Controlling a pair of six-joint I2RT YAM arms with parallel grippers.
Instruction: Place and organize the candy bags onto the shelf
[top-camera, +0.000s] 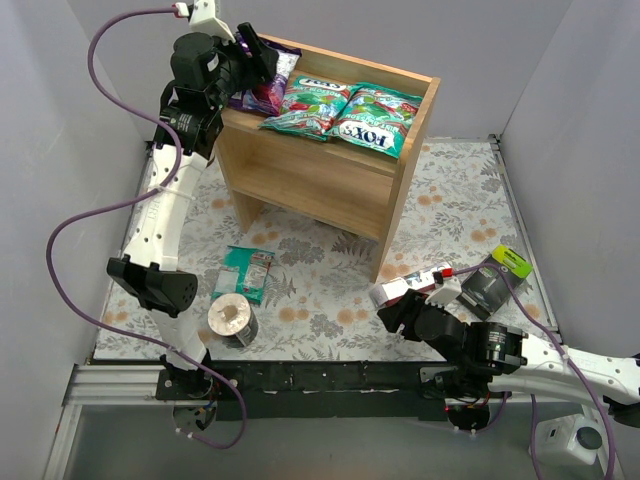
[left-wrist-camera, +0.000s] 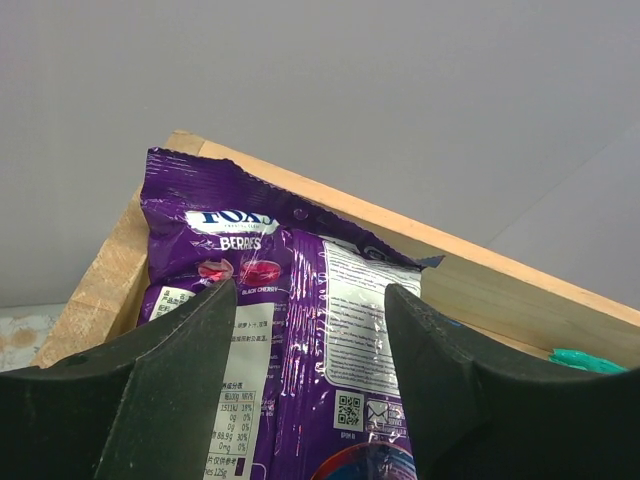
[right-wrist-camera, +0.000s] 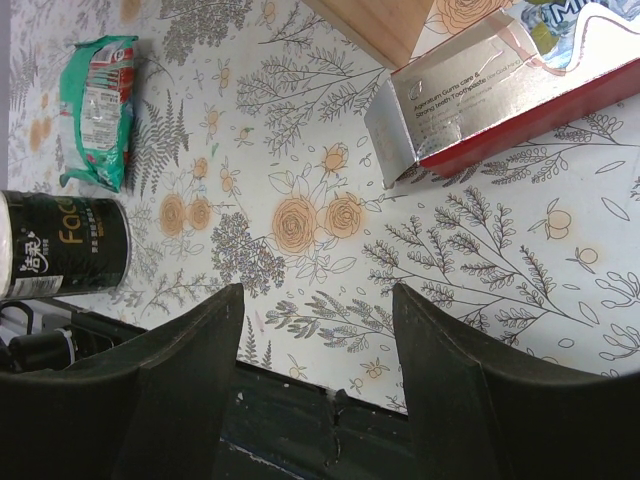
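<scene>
The wooden shelf (top-camera: 310, 180) stands at the back of the table. On its top tier lie a purple candy bag (top-camera: 265, 95) and two green FOX'S bags (top-camera: 312, 105) (top-camera: 378, 118). My left gripper (top-camera: 258, 55) is at the purple bag, open. In the left wrist view its jaws (left-wrist-camera: 310, 290) stand wide apart with the purple bag (left-wrist-camera: 300, 250) upright between them, by the shelf rim (left-wrist-camera: 480, 270). Another green bag (top-camera: 245, 272) lies on the floral cloth, and it also shows in the right wrist view (right-wrist-camera: 100, 110). My right gripper (top-camera: 397, 318) (right-wrist-camera: 318, 290) is open and empty, low near the front edge.
A tissue roll (top-camera: 232, 320) (right-wrist-camera: 65, 245) stands at the front left. A slim red-and-white box (top-camera: 415, 285) (right-wrist-camera: 500, 100) lies by the shelf's right leg (right-wrist-camera: 380, 25). A grey and lime-green object (top-camera: 500, 275) sits at the right. Grey walls close in both sides.
</scene>
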